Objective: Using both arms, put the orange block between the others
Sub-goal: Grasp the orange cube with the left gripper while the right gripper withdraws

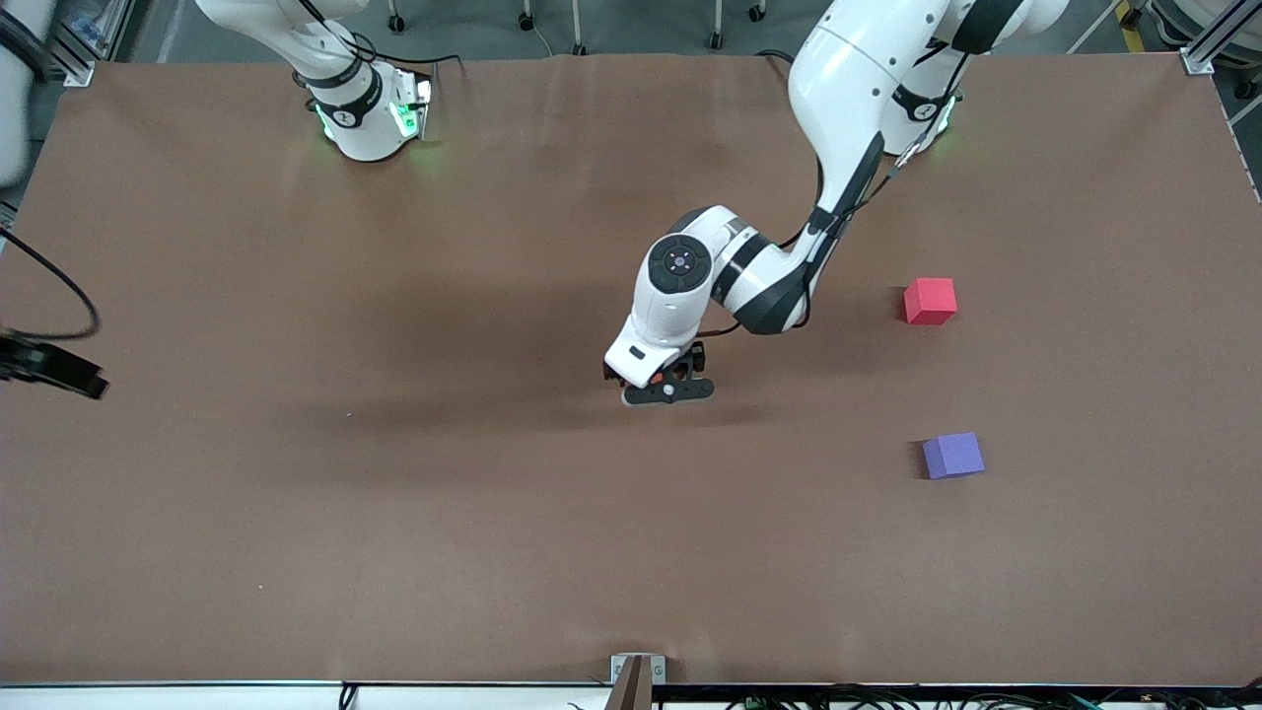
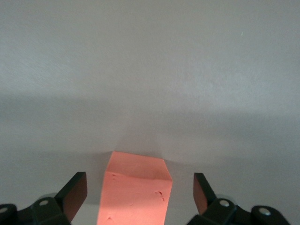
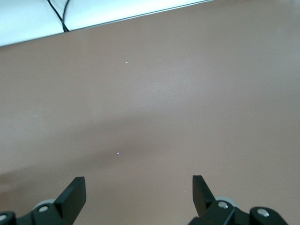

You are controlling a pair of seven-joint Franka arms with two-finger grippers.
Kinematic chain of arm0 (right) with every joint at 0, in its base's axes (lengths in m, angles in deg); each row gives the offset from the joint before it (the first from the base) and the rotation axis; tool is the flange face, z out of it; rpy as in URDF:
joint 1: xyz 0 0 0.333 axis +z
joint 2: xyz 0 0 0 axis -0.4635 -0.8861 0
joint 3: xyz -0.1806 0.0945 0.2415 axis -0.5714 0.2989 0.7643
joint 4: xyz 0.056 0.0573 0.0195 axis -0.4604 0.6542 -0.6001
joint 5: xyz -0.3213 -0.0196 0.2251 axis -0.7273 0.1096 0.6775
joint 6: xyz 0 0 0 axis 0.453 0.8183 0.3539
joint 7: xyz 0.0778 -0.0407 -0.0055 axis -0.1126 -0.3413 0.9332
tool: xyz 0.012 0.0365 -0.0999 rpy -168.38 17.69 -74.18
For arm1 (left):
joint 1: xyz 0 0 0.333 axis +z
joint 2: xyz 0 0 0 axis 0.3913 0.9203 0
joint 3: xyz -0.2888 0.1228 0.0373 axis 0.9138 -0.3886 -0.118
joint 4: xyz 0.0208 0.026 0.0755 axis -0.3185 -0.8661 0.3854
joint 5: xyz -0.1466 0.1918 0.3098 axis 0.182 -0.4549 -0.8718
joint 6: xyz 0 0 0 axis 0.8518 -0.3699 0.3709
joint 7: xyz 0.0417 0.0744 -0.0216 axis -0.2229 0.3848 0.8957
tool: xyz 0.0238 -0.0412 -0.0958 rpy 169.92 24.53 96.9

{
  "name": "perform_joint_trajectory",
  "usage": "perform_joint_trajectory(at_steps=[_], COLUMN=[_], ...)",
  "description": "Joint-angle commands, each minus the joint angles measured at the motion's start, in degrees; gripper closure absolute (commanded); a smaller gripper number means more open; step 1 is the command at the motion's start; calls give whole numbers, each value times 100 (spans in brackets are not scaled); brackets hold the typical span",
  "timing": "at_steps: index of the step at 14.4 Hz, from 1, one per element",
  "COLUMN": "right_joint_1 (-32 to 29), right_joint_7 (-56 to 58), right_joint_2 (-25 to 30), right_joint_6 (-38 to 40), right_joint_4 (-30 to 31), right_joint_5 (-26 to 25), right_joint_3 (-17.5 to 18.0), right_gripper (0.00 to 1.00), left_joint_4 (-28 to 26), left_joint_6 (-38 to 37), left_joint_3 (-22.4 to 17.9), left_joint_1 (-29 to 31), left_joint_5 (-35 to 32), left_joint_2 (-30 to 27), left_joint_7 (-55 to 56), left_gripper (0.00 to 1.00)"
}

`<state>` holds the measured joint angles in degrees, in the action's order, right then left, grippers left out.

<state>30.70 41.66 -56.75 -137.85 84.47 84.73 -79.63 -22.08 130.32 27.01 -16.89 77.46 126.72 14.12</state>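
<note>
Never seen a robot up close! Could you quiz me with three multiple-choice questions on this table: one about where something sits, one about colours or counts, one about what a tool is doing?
1. Which cube lies nearer the front camera?
A. the purple cube
B. the red-pink cube
C. neither

2. How many cubes appear across all views?
A. one
B. two
C. three

3. How does the left tool stand?
A. shut on the orange block
B. open around the orange block
C. open over bare table

Answers:
1 A: the purple cube sits lower in the front view than the red-pink cube.
2 C: those two, plus the orange block.
3 B: the left tool has its fingers apart from the block's sides.
</note>
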Motion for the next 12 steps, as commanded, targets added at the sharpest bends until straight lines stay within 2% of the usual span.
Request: perform_joint_trajectory(at_steps=[1, 8, 9, 11, 12], right_joint_1=[-694, -704, -695, -643, -590], right_joint_7=[-53, 809, 809, 817, 826], right_joint_2=[664, 876, 929, 1157, 1297], right_joint_6=[-158, 44, 35, -96, -262], right_joint_4=[789, 914, 992, 1360, 1588], right_joint_5=[37, -16, -16, -16, -25], right_joint_3=[777, 760, 769, 804, 804], right_gripper=[0, 0, 0, 0, 0], left_joint_4=[139, 131, 122, 131, 131], left_joint_6=[-8, -52, -78, -87, -87], left_joint_3=[-66, -84, -84, -75, -75], left_joint_1=[-111, -349, -349, -314, -305], left_joint_5=[-352, -503, -512, -504, -512], left_joint_2=[123, 370, 361, 335, 326], left_joint_7=[106, 352, 413, 484, 475], left_gripper=[0, 2, 11, 51, 64])
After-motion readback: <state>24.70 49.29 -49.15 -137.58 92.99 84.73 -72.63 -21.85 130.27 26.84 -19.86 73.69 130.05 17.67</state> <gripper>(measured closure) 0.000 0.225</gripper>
